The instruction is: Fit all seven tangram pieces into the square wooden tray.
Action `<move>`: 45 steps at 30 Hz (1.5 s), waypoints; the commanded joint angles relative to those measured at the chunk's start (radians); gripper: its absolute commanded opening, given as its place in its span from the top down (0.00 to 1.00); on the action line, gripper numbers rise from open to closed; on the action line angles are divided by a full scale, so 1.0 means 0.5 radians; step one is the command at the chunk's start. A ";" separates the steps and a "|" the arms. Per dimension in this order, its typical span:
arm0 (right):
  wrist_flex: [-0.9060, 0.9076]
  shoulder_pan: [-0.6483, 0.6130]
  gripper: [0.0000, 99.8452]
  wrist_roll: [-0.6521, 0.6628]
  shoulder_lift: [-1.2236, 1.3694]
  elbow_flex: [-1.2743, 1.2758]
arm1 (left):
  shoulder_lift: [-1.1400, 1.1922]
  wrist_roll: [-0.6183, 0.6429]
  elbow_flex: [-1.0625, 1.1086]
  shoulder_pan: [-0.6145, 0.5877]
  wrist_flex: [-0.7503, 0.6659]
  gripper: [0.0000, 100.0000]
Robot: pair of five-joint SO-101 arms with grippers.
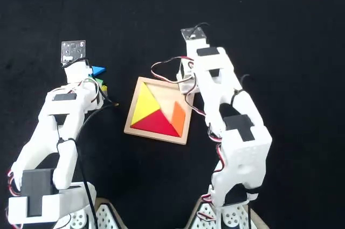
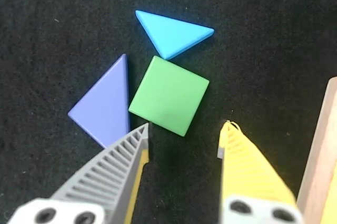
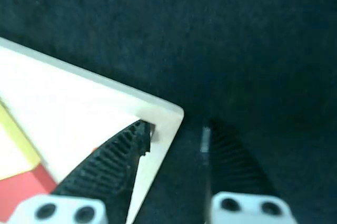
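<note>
**Three pieces seated, three loose under the left jaws**

Tray (image 1: 164, 93) sits mid-table (image 1: 280, 51), between the arms. In it lie a yellow triangle (image 1: 144, 105), a red triangle (image 1: 156, 124) and an orange piece (image 1: 178, 113), with bare wood beyond them.

Loose on the cloth beside the tray are a green square (image 2: 168, 95), a blue triangle (image 2: 174, 33) and a purple triangle (image 2: 102, 105). The seventh piece I cannot find.

Left jaws are apart and empty, hovering just short of the square. Right jaws are apart and empty too. They straddle the tray corner (image 3: 166, 114), one finger over the wood and the other over the table.

Risks, as I judge them:
- The square sits tight against the purple triangle, and the blue tip nearly touches it. A closing finger could shove a neighbour instead of gripping.
- The pieces are thin and flat (little edge to bite), so one may skid or pop free.
- The right jaws could knock the corner, shifting the tray and unseating the three pieces.

In the way: the right arm (image 1: 237, 126) hangs over the tray's far side and crowds any delivery from the left. The open gap in the tray is angular, so a piece brought in turned wrong will not drop flat.
</note>
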 commanded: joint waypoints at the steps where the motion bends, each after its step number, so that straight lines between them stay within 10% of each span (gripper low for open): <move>1: -0.025 -0.120 0.96 0.083 -0.008 -0.109 | -0.009 0.006 -0.017 0.017 -0.037 0.78; 28: -0.163 -0.114 0.98 0.086 -0.008 -0.189 | -0.009 0.018 -0.023 0.002 -0.037 0.78; 45: 0.000 -0.025 0.82 0.037 -0.081 -0.201 | -0.031 0.282 -0.035 -0.115 -0.021 0.78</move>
